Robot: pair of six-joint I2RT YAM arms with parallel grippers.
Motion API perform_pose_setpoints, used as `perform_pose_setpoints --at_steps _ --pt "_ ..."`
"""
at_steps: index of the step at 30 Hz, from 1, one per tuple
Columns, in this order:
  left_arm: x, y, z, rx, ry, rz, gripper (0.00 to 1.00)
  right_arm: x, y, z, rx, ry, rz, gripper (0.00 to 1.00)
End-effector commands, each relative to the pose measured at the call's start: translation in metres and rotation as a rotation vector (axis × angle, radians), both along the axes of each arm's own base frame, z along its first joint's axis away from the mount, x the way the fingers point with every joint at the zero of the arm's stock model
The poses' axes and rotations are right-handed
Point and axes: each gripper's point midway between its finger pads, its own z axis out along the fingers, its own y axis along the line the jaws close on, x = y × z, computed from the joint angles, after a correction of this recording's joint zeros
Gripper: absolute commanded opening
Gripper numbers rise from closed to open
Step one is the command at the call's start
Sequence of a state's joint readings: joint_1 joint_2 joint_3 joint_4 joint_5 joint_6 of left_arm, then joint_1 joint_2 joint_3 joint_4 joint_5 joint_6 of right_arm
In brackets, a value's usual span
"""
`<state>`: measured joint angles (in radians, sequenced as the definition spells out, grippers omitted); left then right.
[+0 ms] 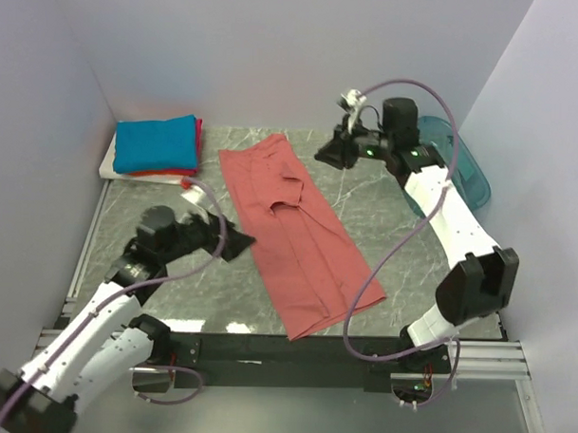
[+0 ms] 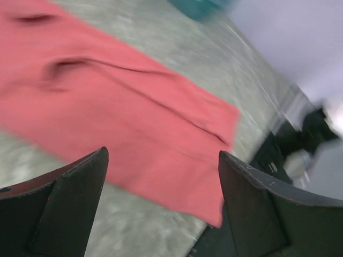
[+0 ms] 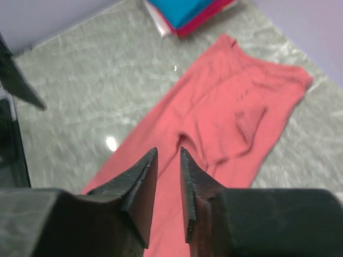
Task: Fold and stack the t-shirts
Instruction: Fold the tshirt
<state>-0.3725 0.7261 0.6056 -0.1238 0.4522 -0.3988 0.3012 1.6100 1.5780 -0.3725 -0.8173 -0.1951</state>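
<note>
A large salmon-pink t-shirt (image 1: pixel 293 231) lies flat on the table as a long strip, running from far centre to the near edge. Folded t-shirts are stacked at the far left: bright blue (image 1: pixel 157 143) on top, red (image 1: pixel 169 172) under it, white (image 1: pixel 108 165) at the bottom. My left gripper (image 1: pixel 243 241) hovers open just left of the pink strip's middle; in the left wrist view (image 2: pixel 161 160) nothing lies between its fingers. My right gripper (image 1: pixel 327 153) hangs above the strip's far right, and its jaws (image 3: pixel 169 152) stand narrowly apart with nothing in them, over the pink t-shirt (image 3: pixel 230 118).
A translucent teal bin (image 1: pixel 466 166) stands at the far right behind the right arm. Walls close the table at the left, back and right. The black frame rail (image 1: pixel 294 350) runs along the near edge, where the pink strip's end reaches.
</note>
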Motion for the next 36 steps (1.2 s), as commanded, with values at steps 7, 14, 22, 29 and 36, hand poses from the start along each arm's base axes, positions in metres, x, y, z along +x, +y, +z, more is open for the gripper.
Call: perform_pose_setpoints --at_steps 7,14,22,29,36 --pt "-0.096 -0.114 -0.036 0.245 -0.234 -0.404 0.82 -0.070 -0.086 -0.034 -0.072 -0.114 0.184 0.39" --pt "-0.152 -0.162 -0.117 0.554 -0.267 -0.535 0.67 -0.124 -0.116 -0.123 -0.373 -0.281 0.330 1.00" --pt "-0.165 -0.177 -0.168 0.701 -0.249 -0.519 0.54 -0.184 -0.139 -0.168 -0.502 -0.314 0.559 0.89" --pt "-0.171 -0.181 -0.193 0.758 -0.211 -0.564 0.50 -0.191 -0.140 -0.186 -0.492 -0.255 0.561 0.84" --pt "-0.168 -0.167 -0.201 0.803 -0.183 -0.525 0.31 -0.198 -0.146 -0.197 -0.521 -0.218 0.605 0.82"
